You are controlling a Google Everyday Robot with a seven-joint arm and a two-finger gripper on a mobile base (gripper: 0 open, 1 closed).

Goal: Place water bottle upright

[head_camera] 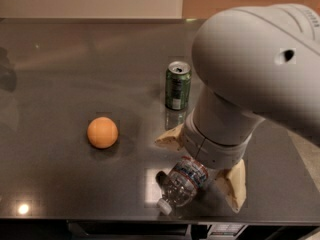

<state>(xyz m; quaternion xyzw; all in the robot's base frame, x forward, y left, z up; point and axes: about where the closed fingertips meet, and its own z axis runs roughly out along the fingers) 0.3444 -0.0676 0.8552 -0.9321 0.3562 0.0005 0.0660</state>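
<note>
The water bottle (181, 185) lies on its side on the dark table (75, 74) near the front edge, white cap pointing front-left. Its far end is hidden under the arm. My gripper (198, 174) is right above it, open, pointing down. One tan finger (168, 137) stands on the bottle's far-left side and the other finger (236, 186) on its near-right side, so the bottle lies between them. I cannot tell whether the fingers touch it. The large white arm (255, 69) covers the right part of the view.
A green drink can (177, 85) stands upright just behind the gripper. An orange ball (102, 132) sits to the left of the bottle. The table's front edge (100, 218) runs close to the bottle's cap.
</note>
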